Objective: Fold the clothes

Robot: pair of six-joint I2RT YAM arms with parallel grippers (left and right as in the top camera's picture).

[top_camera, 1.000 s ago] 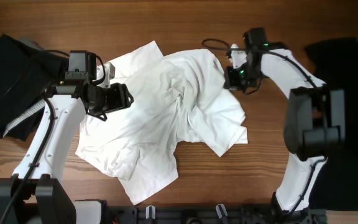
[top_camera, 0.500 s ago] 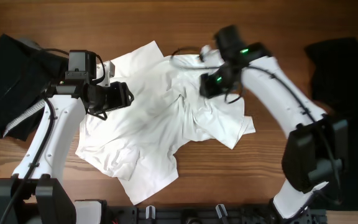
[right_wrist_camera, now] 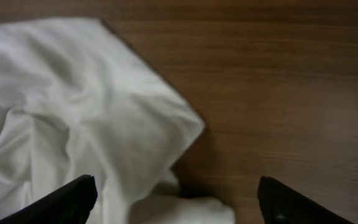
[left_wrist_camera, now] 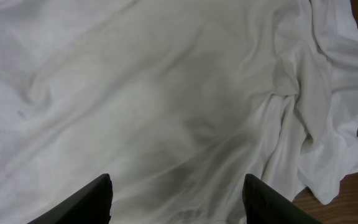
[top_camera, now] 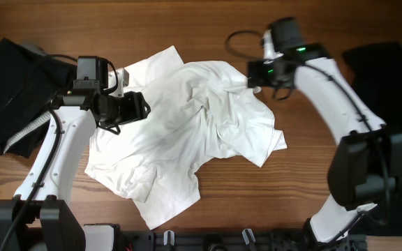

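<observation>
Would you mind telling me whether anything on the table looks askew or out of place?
The T-shirt lies rumpled and skewed, its right half bunched into ridges rather than spread flat. Nothing looks spilled or damaged.

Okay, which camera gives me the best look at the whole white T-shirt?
The overhead view: it alone shows the whole white T-shirt, lying crumpled on the wooden table. The left wrist view shows only a stretch of its wrinkled cloth; the right wrist view shows just one edge of it against bare wood.
</observation>
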